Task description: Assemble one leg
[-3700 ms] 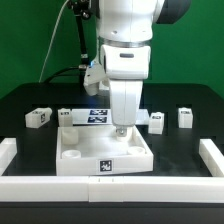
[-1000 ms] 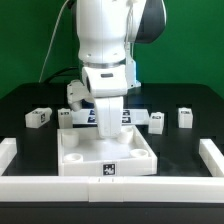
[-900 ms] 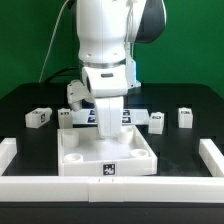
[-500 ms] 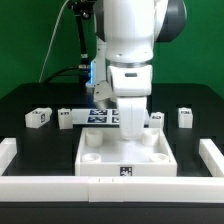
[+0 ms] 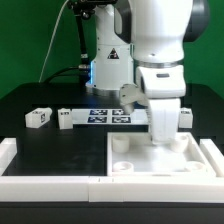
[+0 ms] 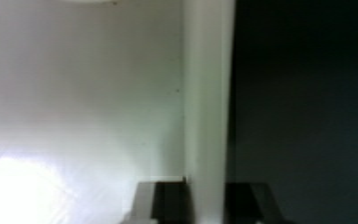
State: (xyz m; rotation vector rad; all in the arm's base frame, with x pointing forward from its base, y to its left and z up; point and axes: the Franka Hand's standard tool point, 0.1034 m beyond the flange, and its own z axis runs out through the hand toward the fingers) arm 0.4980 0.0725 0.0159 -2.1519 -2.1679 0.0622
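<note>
The large white tray with round corner sockets lies at the front right, against the white fence's corner. My gripper stands over the tray's back wall and is shut on it. In the wrist view the tray's wall runs between my two dark fingers, with my gripper clamped on it. Two small white legs with marker tags stand at the back left. A third leg shows just past the arm at the exterior view's right.
The marker board lies at the back middle, partly hidden by the arm. A low white fence runs along the front, with short ends at the exterior view's left and right.
My gripper has dragged the tray from the front middle to the exterior view's right, into the fence's right corner. The legs have not moved.
</note>
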